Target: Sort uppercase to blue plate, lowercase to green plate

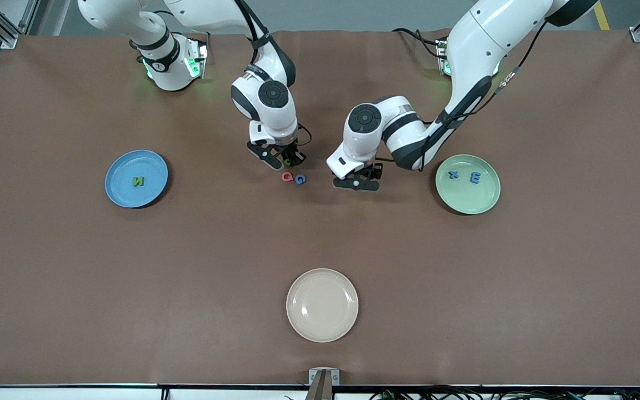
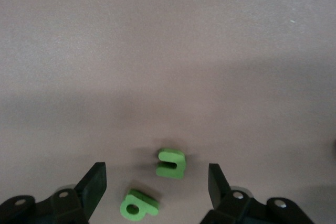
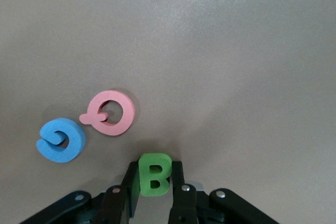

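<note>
With its fingers pinched on the green B (image 3: 154, 175) bound for the blue plate (image 1: 117, 191), the right tool (image 1: 286, 161) sits beside red Q (image 1: 286, 176); the left tool (image 2: 157, 187), spread wide, straddles green u (image 2: 171, 162) and q (image 2: 137, 205) on the bench (image 1: 320, 239).

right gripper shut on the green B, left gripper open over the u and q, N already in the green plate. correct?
One error: the N lies in the blue plate, not the green one, as the front view shows. Right gripper is shut on the green B; left gripper is open over the u and q.
</note>
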Motion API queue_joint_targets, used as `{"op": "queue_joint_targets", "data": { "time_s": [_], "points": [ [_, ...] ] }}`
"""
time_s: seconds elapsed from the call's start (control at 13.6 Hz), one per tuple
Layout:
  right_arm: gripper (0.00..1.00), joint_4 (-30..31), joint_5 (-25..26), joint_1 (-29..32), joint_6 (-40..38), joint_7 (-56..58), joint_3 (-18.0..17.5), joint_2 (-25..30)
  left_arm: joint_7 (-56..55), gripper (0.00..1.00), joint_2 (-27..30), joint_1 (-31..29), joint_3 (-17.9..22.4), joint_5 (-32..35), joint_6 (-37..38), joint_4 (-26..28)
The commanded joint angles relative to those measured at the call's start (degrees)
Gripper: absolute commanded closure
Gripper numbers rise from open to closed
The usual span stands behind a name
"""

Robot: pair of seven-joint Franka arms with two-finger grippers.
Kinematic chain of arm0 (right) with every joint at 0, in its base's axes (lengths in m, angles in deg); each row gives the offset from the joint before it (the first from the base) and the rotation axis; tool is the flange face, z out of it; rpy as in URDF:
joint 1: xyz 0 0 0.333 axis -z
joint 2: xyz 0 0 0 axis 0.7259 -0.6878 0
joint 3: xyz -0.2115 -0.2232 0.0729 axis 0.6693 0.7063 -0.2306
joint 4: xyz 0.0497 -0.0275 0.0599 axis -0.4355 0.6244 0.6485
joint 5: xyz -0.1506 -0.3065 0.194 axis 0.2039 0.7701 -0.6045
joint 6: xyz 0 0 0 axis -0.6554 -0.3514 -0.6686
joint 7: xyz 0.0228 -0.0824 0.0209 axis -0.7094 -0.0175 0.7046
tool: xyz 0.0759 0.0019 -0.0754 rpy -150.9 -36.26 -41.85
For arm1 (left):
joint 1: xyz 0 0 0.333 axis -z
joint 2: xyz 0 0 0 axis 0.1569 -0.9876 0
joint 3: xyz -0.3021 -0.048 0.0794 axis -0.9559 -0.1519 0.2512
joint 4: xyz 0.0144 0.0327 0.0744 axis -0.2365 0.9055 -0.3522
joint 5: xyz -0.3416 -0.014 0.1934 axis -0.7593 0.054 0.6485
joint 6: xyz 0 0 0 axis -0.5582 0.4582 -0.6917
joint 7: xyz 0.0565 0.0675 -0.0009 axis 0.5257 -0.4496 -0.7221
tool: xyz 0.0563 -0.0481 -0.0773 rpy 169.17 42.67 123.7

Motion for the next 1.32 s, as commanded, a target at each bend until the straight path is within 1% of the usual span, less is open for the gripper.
{"op": "queue_joint_targets", "data": {
  "time_s": [0.0, 0.07, 0.22, 0.29, 0.59, 0.66, 0.81, 0.88, 1.03, 1.1, 1.18, 1.25],
  "points": [
    [0.98, 0.60, 0.71, 0.09, -0.68, -0.42, 0.58, -0.20, -1.23, 0.28, -1.09, 0.21, 0.09, 2.17, -0.86, -0.93],
    [1.00, 0.60, 0.71, 0.09, -1.29, -0.42, 1.28, -0.19, -1.23, 0.31, -1.53, 0.12, 0.18, 2.53, -0.95, -0.93],
    [1.00, 0.51, 0.97, 0.18, -3.92, -0.07, 1.63, 0.85, -1.23, 0.35, -2.41, 0.12, 0.18, 3.23, -1.38, -0.93],
    [1.00, 0.51, 0.97, 0.44, -6.80, 1.50, 2.33, 2.34, -1.23, 0.35, -2.50, 0.21, 0.18, 3.32, -1.74, -1.02],
    [1.00, 0.51, 0.97, 1.84, -21.30, 15.01, 6.73, 9.02, -1.49, 0.36, -3.03, 0.29, 0.09, 3.41, -2.09, -1.28],
    [1.00, 0.60, 0.97, 3.50, -24.55, 18.53, 7.34, 10.77, -1.49, 0.38, -3.12, 0.29, 0.18, 3.41, -2.18, -1.28],
    [1.00, 1.04, 1.06, 7.98, -29.57, 24.77, 7.44, 13.24, -1.58, 0.43, -3.12, 0.29, 0.18, 3.50, -2.18, -1.19],
    [1.00, 1.04, 1.06, 10.61, -32.38, 27.76, 7.44, 13.95, -1.58, 0.47, -3.21, 0.29, 0.18, 3.50, -2.09, -1.19],
    [1.00, 1.12, 1.15, 14.93, -36.87, 33.56, 7.70, 14.31, -1.58, 0.53, -3.12, 0.29, 0.09, 3.41, -2.09, -1.19],
    [1.00, 1.21, 1.58, 18.17, -38.81, 37.25, 7.70, 14.39, -1.58, 0.55, -3.21, 0.29, 0.18, 3.41, -2.18, -1.19],
    [1.00, 2.34, 3.68, 21.07, -39.35, 40.59, 7.70, 15.00, -1.58, 0.58, -3.29, 0.29, 0.09, 3.41, -2.18, -1.28],
    [1.00, 4.62, 7.70, 22.66, -38.48, 42.62, 7.70, 16.32, -1.58, 0.61, -3.38, 0.29, 0.09, 3.41, -2.09, -1.28]
  ]
}}
